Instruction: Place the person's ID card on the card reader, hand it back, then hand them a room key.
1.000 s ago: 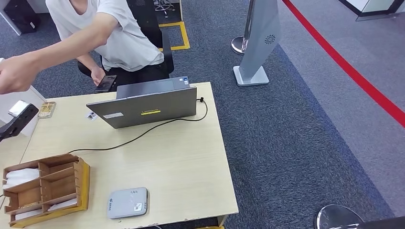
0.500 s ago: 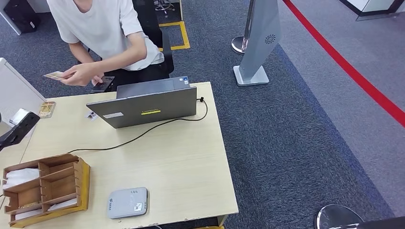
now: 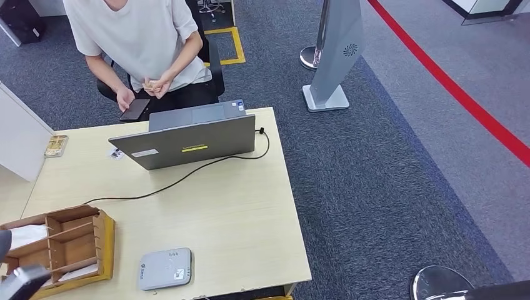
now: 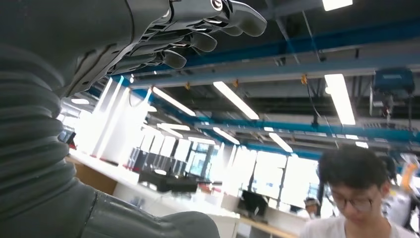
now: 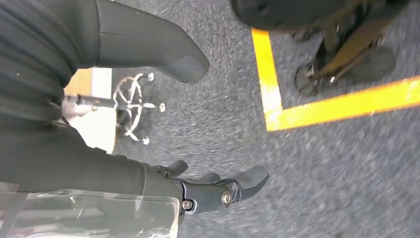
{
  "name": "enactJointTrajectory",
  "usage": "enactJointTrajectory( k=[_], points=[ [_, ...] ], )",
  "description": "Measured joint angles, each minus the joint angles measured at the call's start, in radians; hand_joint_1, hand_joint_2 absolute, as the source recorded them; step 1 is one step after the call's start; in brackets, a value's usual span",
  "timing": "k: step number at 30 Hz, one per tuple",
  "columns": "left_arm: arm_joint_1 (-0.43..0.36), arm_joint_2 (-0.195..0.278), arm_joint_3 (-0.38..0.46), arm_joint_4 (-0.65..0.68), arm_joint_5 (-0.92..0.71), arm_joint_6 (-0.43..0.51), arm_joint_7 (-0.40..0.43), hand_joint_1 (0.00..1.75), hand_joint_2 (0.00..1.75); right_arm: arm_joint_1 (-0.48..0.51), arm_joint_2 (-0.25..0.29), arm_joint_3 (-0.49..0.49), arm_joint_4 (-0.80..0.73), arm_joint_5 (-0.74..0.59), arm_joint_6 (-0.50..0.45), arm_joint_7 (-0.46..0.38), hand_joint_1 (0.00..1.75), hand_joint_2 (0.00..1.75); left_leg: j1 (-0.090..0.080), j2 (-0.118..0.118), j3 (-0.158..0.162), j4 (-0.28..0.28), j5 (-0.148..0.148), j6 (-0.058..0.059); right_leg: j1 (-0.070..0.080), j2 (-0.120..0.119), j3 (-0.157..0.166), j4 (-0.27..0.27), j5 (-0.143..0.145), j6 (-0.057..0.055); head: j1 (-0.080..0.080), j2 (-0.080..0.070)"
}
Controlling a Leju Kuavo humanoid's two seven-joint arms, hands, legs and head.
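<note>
The ID card (image 3: pixel 149 84) is pinched in a person's hand (image 3: pixel 164 84) at the far side of the counter (image 3: pixel 237 212), well apart from the robot's fingers; too little of it is seen for its long axis to be told. The left hand (image 4: pixel 163 37) is seen with fingers (image 4: pixel 237 15) spread and nothing held. The right hand (image 5: pixel 198 191) is likewise released, above the carpet. The card reader (image 3: pixel 165 268) lies flat at the near edge, beside a wooden organiser (image 3: pixel 62 247). A laptop (image 3: pixel 187 139) stands at the far side.

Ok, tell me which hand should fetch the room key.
Left, probably: the left hand is empty beside the wooden organizer with white cards in it, while the right hand hangs over the carpet.
</note>
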Motion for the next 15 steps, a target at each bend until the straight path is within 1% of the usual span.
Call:
enactJointTrajectory(
  k=[1, 3, 4, 5, 6, 7, 9, 10, 11, 12, 13, 15],
  points=[
    [0.064, -0.018, 0.015, -0.033, 0.035, -0.004, -0.006, 0.00, 1.75, 0.008, 0.000, 0.005, -0.010, -0.004, -0.006, 0.006, 0.00, 1.75, 0.000, 0.000, 0.000, 0.000, -0.001, 0.001, 0.000, 0.000, 0.000, 0.000, -0.001, 0.001, 0.000, 0.000],
    [0.161, -0.061, 0.037, -0.080, 0.125, -0.035, -0.014, 0.00, 1.75, 0.017, 0.000, 0.012, -0.024, -0.005, -0.010, 0.008, 0.00, 1.75, -0.001, -0.002, 0.000, 0.000, -0.002, 0.003, 0.000, -0.002, 0.001, -0.001, -0.002, 0.003, 0.000, 0.000],
    [0.195, -0.090, 0.052, -0.096, 0.182, -0.075, -0.021, 0.00, 1.75, 0.019, 0.000, 0.015, -0.031, -0.007, -0.009, 0.008, 0.00, 1.75, -0.001, -0.003, 0.000, 0.000, -0.002, 0.003, 0.000, -0.003, 0.001, -0.001, -0.003, 0.003, 0.000, 0.000],
    [0.218, -0.128, 0.074, -0.107, 0.248, -0.139, -0.031, 0.00, 1.75, 0.020, 0.000, 0.018, -0.038, -0.008, -0.007, 0.008, 0.00, 1.75, -0.001, -0.004, 0.001, 0.000, -0.002, 0.003, -0.001, -0.004, 0.002, -0.001, -0.003, 0.004, 0.000, 0.000],
    [0.231, -0.179, 0.105, -0.113, 0.326, -0.238, -0.042, 0.00, 1.75, 0.020, 0.000, 0.020, -0.045, -0.010, -0.003, 0.008, 0.00, 1.75, -0.001, -0.005, 0.001, 0.000, -0.002, 0.004, -0.001, -0.005, 0.003, -0.001, -0.004, 0.004, 0.000, 0.000],
    [0.231, -0.243, 0.150, -0.116, 0.405, -0.362, -0.049, 0.00, 1.75, 0.020, 0.000, 0.022, -0.051, -0.008, 0.003, 0.006, 0.00, 1.75, -0.001, -0.005, 0.001, 0.000, -0.002, 0.004, -0.001, -0.005, 0.003, -0.001, -0.003, 0.005, 0.000, 0.000],
    [0.198, -0.388, 0.283, -0.103, 0.552, -0.621, -0.038, 0.00, 1.75, 0.018, 0.000, 0.022, -0.057, 0.004, 0.022, -0.004, 0.00, 1.75, -0.001, -0.005, 0.001, 0.000, -0.002, 0.004, -0.001, -0.006, 0.005, -0.001, -0.003, 0.005, 0.002, 0.000],
    [0.173, -0.453, 0.365, -0.083, 0.615, -0.708, -0.020, 0.00, 1.75, 0.017, 0.000, 0.022, -0.060, 0.013, 0.034, -0.012, 0.00, 1.75, -0.001, -0.005, 0.002, 0.000, -0.002, 0.004, -0.001, -0.005, 0.005, -0.001, -0.003, 0.005, 0.003, 0.000],
    [0.149, -0.511, 0.448, -0.052, 0.673, -0.746, 0.005, 0.00, 1.75, 0.015, 0.000, 0.021, -0.062, 0.021, 0.047, -0.020, 0.00, 1.75, -0.001, -0.005, 0.003, 0.000, -0.002, 0.004, -0.001, -0.005, 0.006, -0.001, -0.003, 0.004, 0.003, 0.000],
    [0.127, -0.554, 0.525, -0.012, 0.731, -0.740, 0.035, 0.00, 1.75, 0.012, 0.000, 0.019, -0.063, 0.031, 0.060, -0.029, 0.00, 1.75, -0.002, -0.004, 0.004, 0.000, -0.002, 0.004, -0.002, -0.004, 0.006, -0.001, -0.002, 0.004, 0.003, 0.000],
    [0.109, -0.591, 0.588, 0.034, 0.797, -0.697, 0.075, 0.00, 1.75, 0.008, 0.000, 0.017, -0.063, 0.044, 0.071, -0.040, 0.00, 1.75, -0.002, -0.003, 0.004, 0.000, -0.002, 0.004, -0.002, -0.004, 0.006, -0.001, -0.002, 0.004, 0.003, 0.000],
    [0.076, -0.655, 0.683, 0.136, 0.983, -0.565, 0.195, 0.00, 1.75, -0.008, -0.001, 0.006, -0.049, 0.077, 0.087, -0.073, 0.00, 1.75, -0.001, -0.003, 0.005, 0.000, -0.002, 0.004, -0.002, -0.003, 0.006, -0.001, -0.002, 0.003, 0.002, 0.000]
  ],
)
